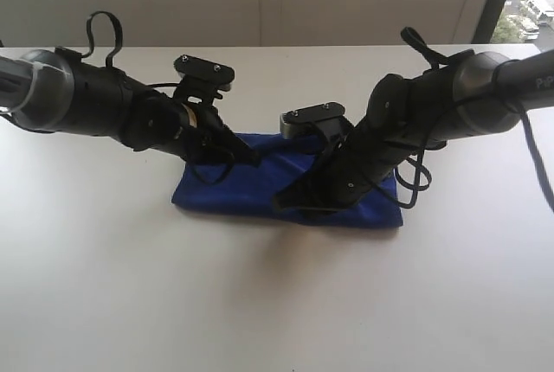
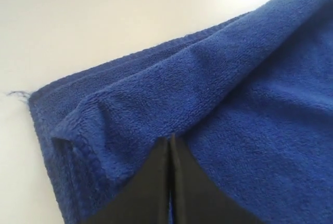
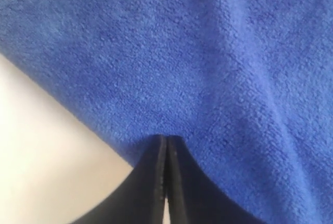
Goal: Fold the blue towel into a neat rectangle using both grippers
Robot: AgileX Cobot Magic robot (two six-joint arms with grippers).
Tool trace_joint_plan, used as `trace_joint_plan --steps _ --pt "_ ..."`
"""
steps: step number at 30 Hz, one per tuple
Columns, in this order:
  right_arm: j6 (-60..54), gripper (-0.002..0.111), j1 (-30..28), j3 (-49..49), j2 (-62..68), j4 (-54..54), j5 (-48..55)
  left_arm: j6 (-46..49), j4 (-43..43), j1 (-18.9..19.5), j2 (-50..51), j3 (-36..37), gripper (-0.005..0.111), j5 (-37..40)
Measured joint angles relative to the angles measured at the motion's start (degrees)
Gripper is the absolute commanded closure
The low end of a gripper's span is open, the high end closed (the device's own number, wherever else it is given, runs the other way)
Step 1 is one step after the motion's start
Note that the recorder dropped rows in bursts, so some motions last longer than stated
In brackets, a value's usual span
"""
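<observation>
A white table (image 1: 104, 285) fills the exterior view, and two black arms reach in over it from either side: the left arm (image 1: 86, 99) slopes down toward the middle, and the right arm (image 1: 450, 104) bends down more steeply.

The blue towel (image 1: 234, 190) lies flat on the table between the arms, around the middle of the view. It forms a long, low strip whose long axis runs left to right, and its right end sits slightly nearer the camera than its left. In the left wrist view the towel (image 2: 250, 130) shows two layers, one stitched edge lying just inside the other at a corner.

The left gripper (image 1: 251, 157) comes down at the far long edge of the strip. Close up, the left gripper (image 2: 170, 140) has its fingers pressed together, with the tips against a raised ridge of cloth. The right gripper (image 1: 281, 203) meets the near long edge. In its wrist view the right gripper (image 3: 166, 139) is likewise pressed together, tips at the cloth's border (image 3: 182, 52). I cannot tell whether either gripper has fabric caught between its fingers.

A loose thread (image 2: 15, 94) sticks out from the towel's corner onto the table.
</observation>
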Motion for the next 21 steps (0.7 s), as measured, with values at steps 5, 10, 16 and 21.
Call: trace_joint_plan --steps 5,10,16,21 --pt "0.0 0.108 0.0 0.0 0.0 0.1 0.0 -2.0 0.0 0.0 3.0 0.0 0.107 -2.5" --pt "0.0 0.108 0.0 0.0 0.0 0.1 -0.1 -2.2 0.1 0.0 5.0 -0.9 0.107 -6.8" --pt "0.0 0.108 0.0 0.0 0.0 0.1 -0.1 -1.8 1.2 0.0 8.3 -3.1 0.107 -13.2" --pt "0.0 0.108 0.0 0.0 0.0 0.1 -0.1 2.7 1.5 0.5 8.7 -5.4 0.107 -14.1"
